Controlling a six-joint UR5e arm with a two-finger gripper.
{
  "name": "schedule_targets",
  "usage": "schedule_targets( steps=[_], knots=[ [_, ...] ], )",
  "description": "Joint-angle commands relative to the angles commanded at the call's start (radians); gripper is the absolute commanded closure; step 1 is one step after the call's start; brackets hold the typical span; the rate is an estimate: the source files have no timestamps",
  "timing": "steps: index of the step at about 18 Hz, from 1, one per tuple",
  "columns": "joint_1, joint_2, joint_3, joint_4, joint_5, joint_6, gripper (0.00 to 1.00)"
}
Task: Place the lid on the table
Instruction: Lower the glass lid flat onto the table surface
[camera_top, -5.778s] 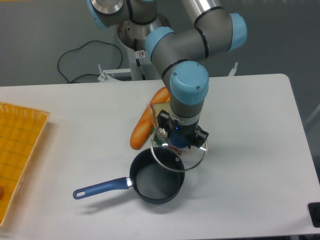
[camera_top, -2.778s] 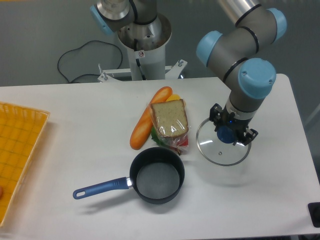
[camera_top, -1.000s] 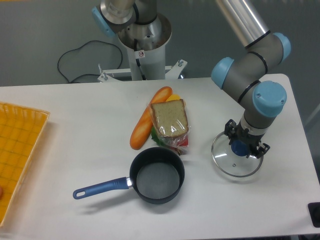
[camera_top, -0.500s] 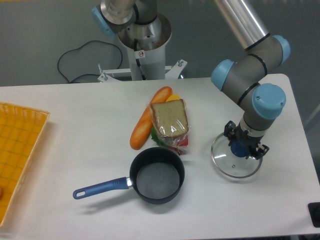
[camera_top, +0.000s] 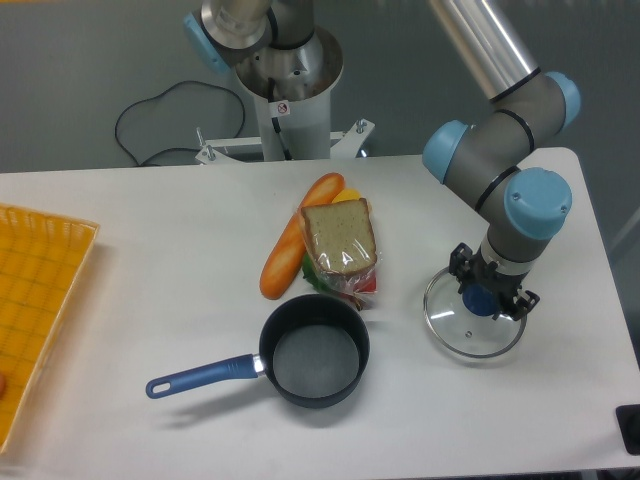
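- A saucepan (camera_top: 315, 362) with a dark bowl and a blue handle (camera_top: 200, 375) sits uncovered near the front edge of the table (camera_top: 150, 220), its handle pointing toward the left front.
- To the right of the saucepan, well apart from it, the lid (camera_top: 470, 325) lies flat on the white tabletop, its glass disc and thin metal rim showing in front of the arm.
- The gripper (camera_top: 489, 298) stands straight above the middle of the lid, its two fingers on either side of the blue knob (camera_top: 480, 300); they look closed on the knob, though the contact itself is too small to make out for certain.
- Just behind the saucepan lies a wrapped slice of bread (camera_top: 340, 240) with green and red bits showing under it, and beside that a long orange-brown baguette (camera_top: 297, 238) set at a slant.
- At the far left edge a yellow-orange gridded tray (camera_top: 35, 300) rests on the table, partly cut off by the frame.
- Behind the table stands the robot's base column (camera_top: 290, 90), and a dark cable (camera_top: 160, 120) loops on the grey floor.
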Motion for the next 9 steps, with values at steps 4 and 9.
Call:
schedule_targets(
  steps=[4, 9],
  knots=[
    [0.000, 0.000, -0.003, 0.005, 0.000, 0.000, 0.37],
    [0.000, -0.003, -0.005, 0.008, 0.000, 0.000, 0.37]
  ],
)
